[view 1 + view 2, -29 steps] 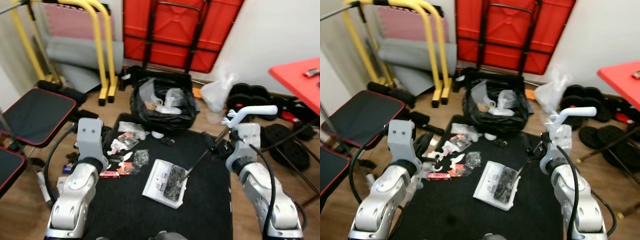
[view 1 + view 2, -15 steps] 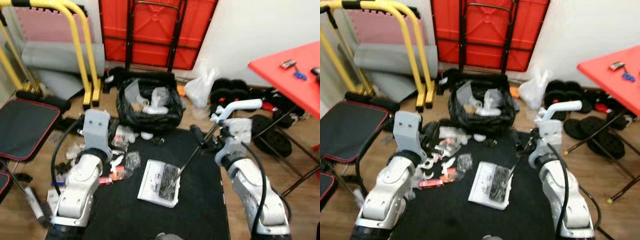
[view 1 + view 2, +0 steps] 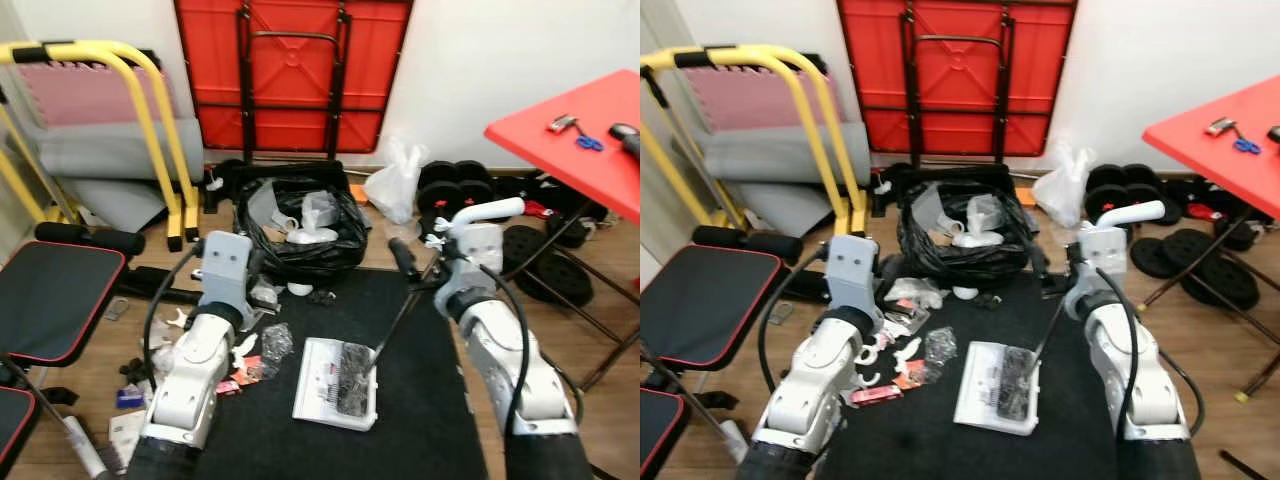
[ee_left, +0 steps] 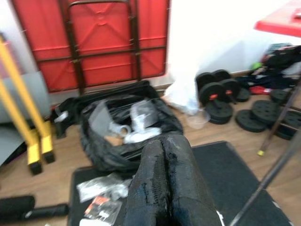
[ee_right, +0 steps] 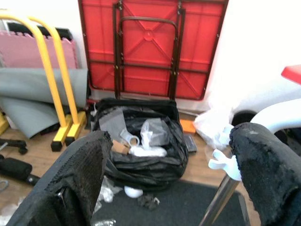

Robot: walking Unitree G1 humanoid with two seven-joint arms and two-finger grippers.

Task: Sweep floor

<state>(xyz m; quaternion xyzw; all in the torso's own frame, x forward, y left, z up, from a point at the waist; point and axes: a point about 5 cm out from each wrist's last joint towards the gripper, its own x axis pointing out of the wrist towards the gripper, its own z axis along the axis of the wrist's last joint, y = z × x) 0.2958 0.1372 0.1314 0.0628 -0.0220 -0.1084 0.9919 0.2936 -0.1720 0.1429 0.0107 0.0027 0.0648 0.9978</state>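
Your right hand has its fingers spread wide, with the thin broom stick running down between them. The broom head sits below it on the white dustpan, on the black mat. Your left hand is pressed together above the trash bits, near the black trash bag.
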